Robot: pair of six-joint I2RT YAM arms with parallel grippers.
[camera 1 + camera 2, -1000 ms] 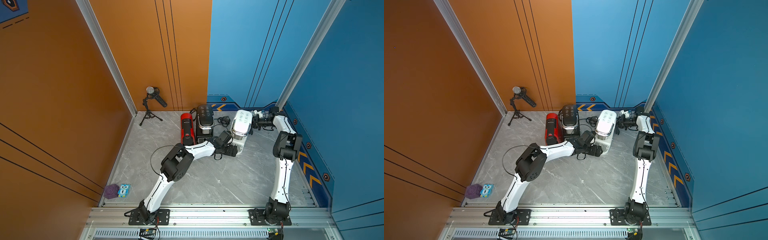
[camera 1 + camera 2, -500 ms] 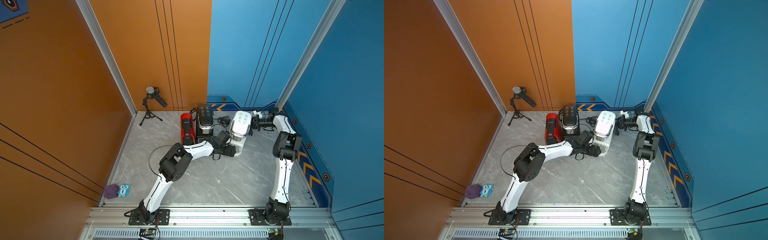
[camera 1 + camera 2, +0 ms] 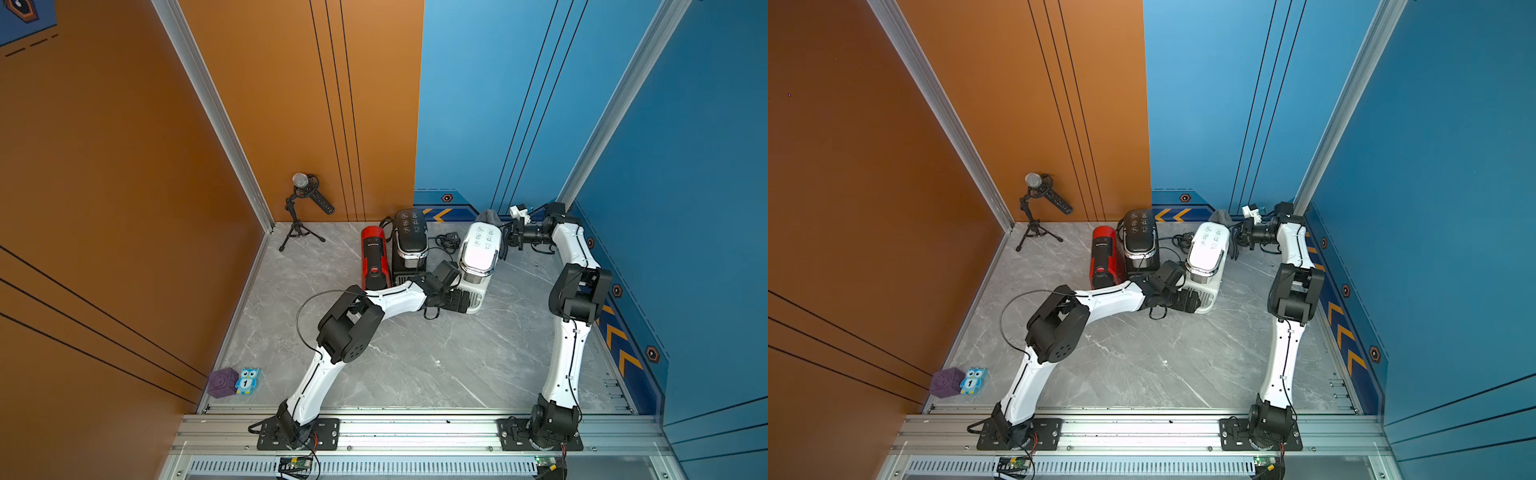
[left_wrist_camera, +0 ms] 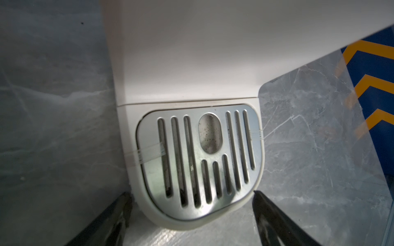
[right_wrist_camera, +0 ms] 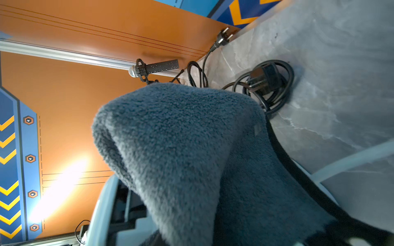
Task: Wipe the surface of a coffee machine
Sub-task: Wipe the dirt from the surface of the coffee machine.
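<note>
A white coffee machine [image 3: 478, 249] [image 3: 1208, 249] stands at the back of the grey floor. My left gripper [image 3: 468, 300] [image 4: 191, 194] is low at its front. Both black fingertips [image 4: 259, 198] touch the sides of the base that carries the slotted metal drip tray [image 4: 198, 161]. My right gripper [image 3: 508, 240] is at the machine's far right side, shut on a grey cloth [image 5: 181, 138]. The cloth [image 3: 489, 216] lies against the machine's rear corner and hides the fingers in the right wrist view.
A black coffee machine [image 3: 409, 241] and a red one [image 3: 374, 257] stand just left of the white one, with coiled cables [image 3: 449, 241] between them. A microphone on a tripod [image 3: 301, 208] stands in the back corner. A purple cube [image 3: 222, 382] and an owl toy [image 3: 247, 380] lie front left.
My right gripper with the cloth has risen beside the machine. The left arm has barely moved and keeps its hold.
</note>
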